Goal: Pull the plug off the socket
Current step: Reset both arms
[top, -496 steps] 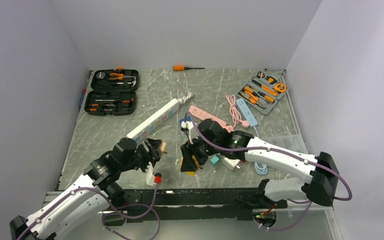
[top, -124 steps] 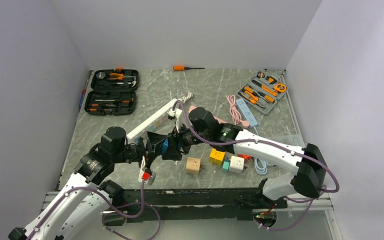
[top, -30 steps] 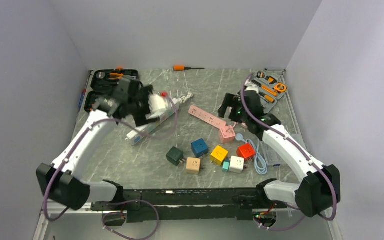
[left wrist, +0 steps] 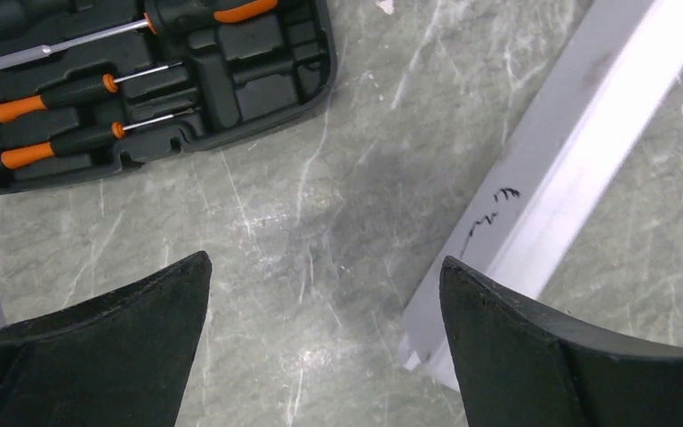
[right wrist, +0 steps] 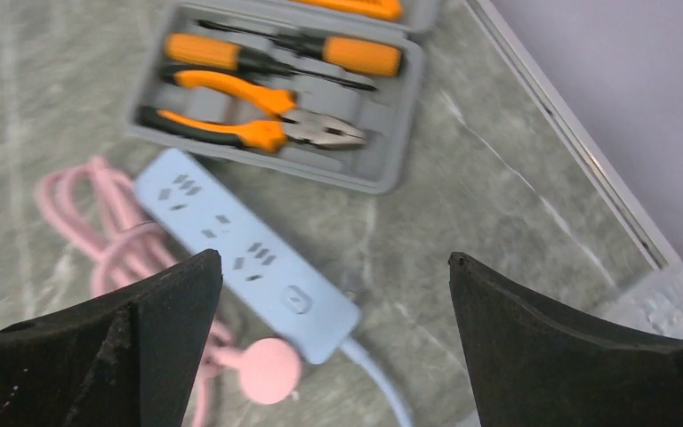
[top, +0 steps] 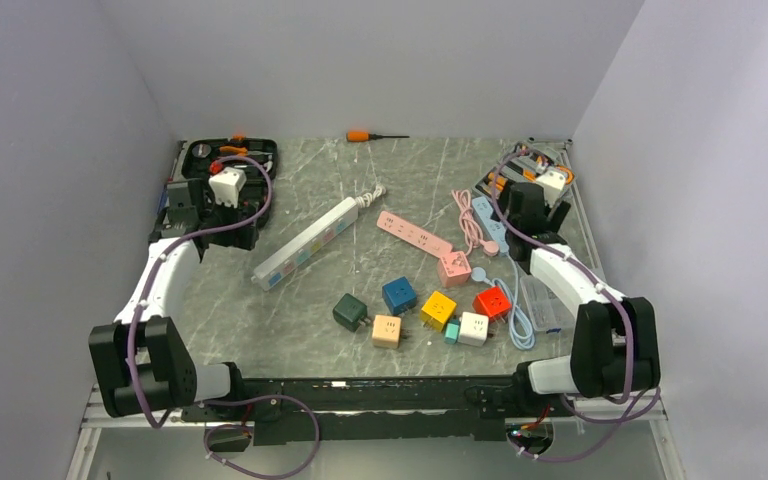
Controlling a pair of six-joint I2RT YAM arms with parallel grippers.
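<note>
Pinching nothing with the left fingers [left wrist: 98, 356]: spread wide, hovering over bare grey surface [left wrist: 302, 231] between the black tool case [left wrist: 231, 89] and the near end of the white power strip [left wrist: 578, 156]. Likewise with the right fingers [right wrist: 98, 356]: spread wide and empty above the blue power strip [right wrist: 249, 258], beside a coiled pink cord [right wrist: 129, 258] and just short of the grey tool case [right wrist: 338, 173]. On either side, well apart from the plugs. Toward the near edge at mid-surface, a loose cluster of cube plugs [top: 438, 309] in dark green, blue, yellow, red, tan, white and teal, lying clear of all three strips and seated in no socket. Against the near end of the pink power strip [top: 415, 232], touching it, one pink cube [top: 453, 268]; cannot tell whether plugged in or merely resting there. Far back by the wall, an orange-handled screwdriver [top: 370, 135].
</note>
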